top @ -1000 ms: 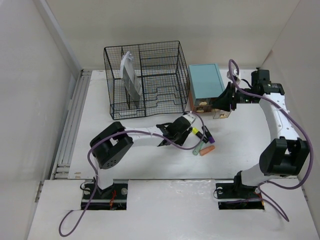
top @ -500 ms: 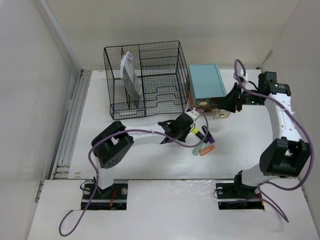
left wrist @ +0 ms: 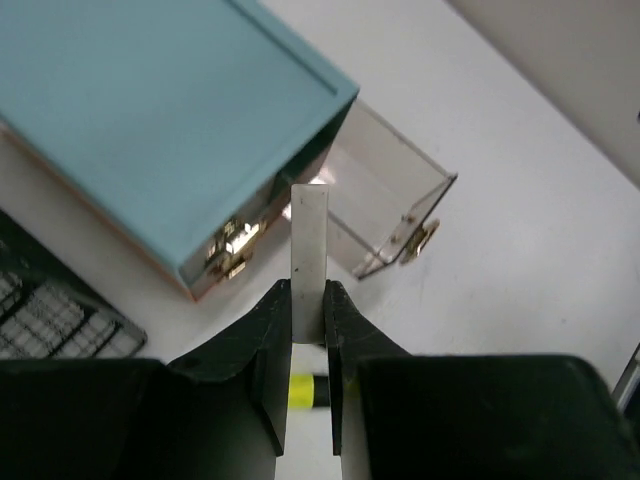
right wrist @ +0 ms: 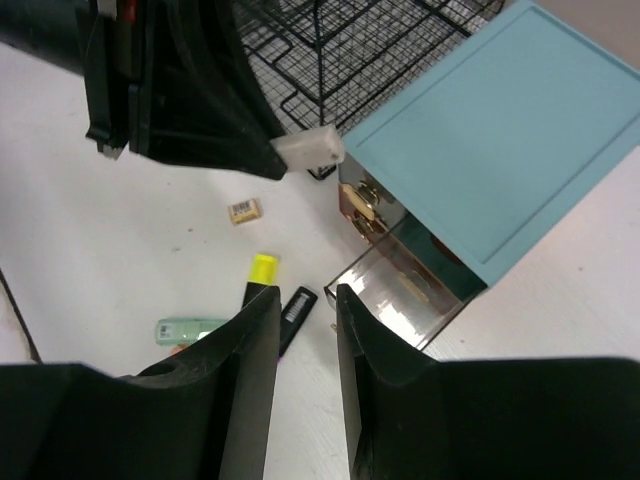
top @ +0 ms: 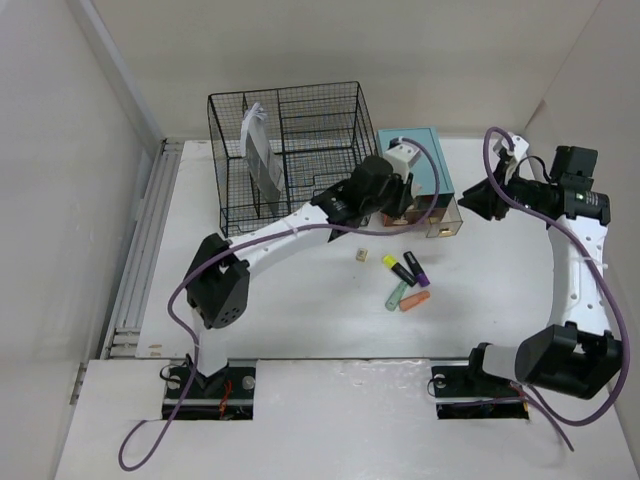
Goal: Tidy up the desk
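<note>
The white desk (top: 300, 315) holds a teal drawer box (top: 412, 165) with its clear lower drawer (top: 443, 217) pulled open. My left gripper (top: 392, 196) is shut on a small white block (left wrist: 308, 235) and holds it above the box's front, next to the open drawer (left wrist: 385, 215). The block also shows in the right wrist view (right wrist: 310, 150). My right gripper (right wrist: 307, 295) is open and empty, hovering to the right of the drawer (right wrist: 410, 295).
A black wire-mesh organizer (top: 290, 160) with a white pouch stands at the back left. Yellow (top: 398, 265), purple (top: 415, 270), green (top: 397, 294) and orange (top: 414, 300) markers and a small tan eraser (top: 360, 255) lie in front of the box. A grey rail (top: 140, 260) runs along the left edge.
My left gripper rose from beside the markers and moved back to above the teal box with the white block. My right gripper drew back to the right, away from the drawer.
</note>
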You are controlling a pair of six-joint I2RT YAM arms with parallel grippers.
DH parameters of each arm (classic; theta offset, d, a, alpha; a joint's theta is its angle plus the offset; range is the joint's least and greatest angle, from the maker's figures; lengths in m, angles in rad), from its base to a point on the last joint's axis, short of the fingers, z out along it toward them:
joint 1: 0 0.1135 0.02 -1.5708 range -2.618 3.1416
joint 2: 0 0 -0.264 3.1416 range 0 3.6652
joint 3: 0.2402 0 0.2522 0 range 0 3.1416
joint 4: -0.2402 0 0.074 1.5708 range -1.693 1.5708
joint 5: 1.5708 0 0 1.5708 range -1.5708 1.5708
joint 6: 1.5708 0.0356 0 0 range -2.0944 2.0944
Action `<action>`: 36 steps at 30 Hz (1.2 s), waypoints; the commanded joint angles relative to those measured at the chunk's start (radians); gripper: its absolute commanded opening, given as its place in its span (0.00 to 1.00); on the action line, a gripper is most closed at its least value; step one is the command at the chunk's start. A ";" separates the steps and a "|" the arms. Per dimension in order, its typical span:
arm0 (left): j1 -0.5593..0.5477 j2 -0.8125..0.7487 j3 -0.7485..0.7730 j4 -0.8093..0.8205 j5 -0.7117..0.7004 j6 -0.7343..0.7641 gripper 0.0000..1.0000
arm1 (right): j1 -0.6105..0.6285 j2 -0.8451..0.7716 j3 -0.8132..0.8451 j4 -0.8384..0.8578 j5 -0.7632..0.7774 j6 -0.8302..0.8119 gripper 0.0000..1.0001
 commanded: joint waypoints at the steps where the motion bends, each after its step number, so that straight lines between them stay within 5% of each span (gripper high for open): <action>1: 0.015 0.080 0.123 -0.007 0.097 0.006 0.00 | 0.000 -0.034 -0.013 0.132 0.047 0.090 0.35; 15: 0.073 0.266 0.346 0.035 0.388 -0.034 0.00 | 0.000 -0.034 -0.013 0.132 0.085 0.090 0.36; 36: 0.133 0.410 0.445 0.127 0.707 -0.117 0.08 | 0.000 0.003 -0.022 0.132 0.094 0.090 0.36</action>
